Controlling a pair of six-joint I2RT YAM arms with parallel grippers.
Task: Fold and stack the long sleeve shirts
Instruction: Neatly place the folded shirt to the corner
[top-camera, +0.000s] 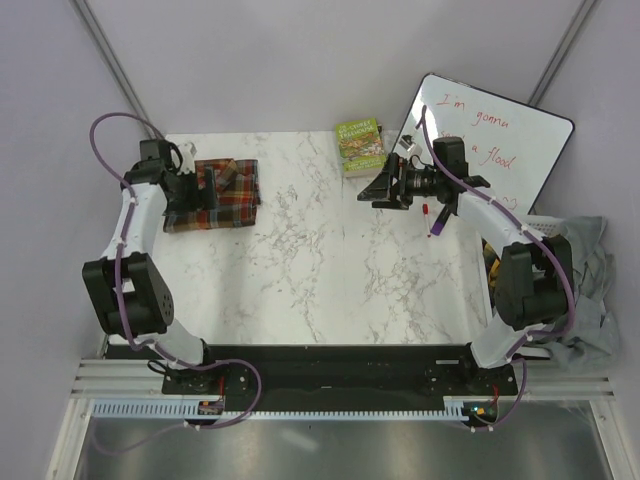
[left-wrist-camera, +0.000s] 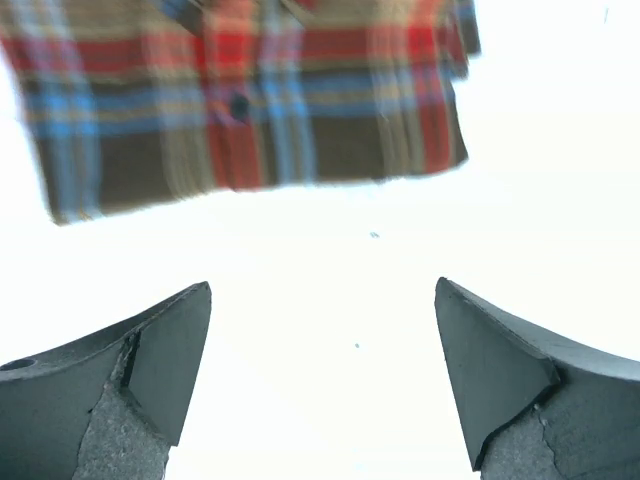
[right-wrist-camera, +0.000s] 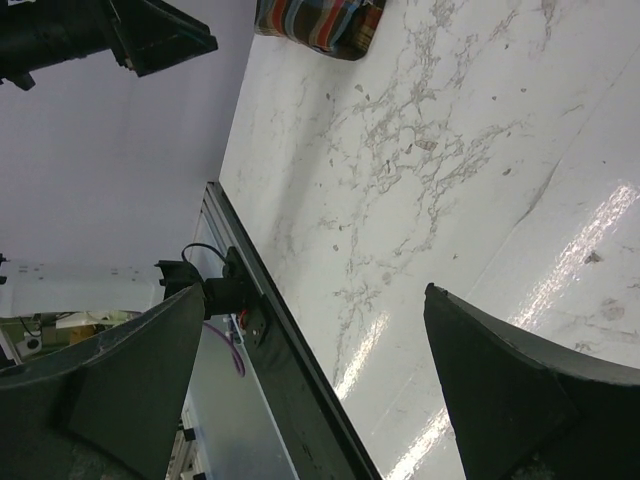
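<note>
Left tool (left-wrist-camera: 322, 290): spread wide with nothing between the fingers; in the wrist view it hangs over bare counter (top-camera: 330, 270), close by the edge of the shirt (top-camera: 225, 200)
Right tool (right-wrist-camera: 315, 292): also spread and empty, held above the far right of the counter and tipped sideways, facing across toward the shirt
Shirt: plaid in red-orange, brown and blue, lying as a folded packet in the far left corner; I judge that corner to be the stacking spot, leaving the middle open for folding
Grey cloth (top-camera: 590, 270): heaped off the counter's right edge; perhaps more shirts waiting, but I cannot tell
Whiteboard (top-camera: 490, 140): leans at far right; red handwriting reads "I'm gonna" and "a flood", partly hidden by the right arm
Book (top-camera: 358, 145): green cover, title too small to read
</note>
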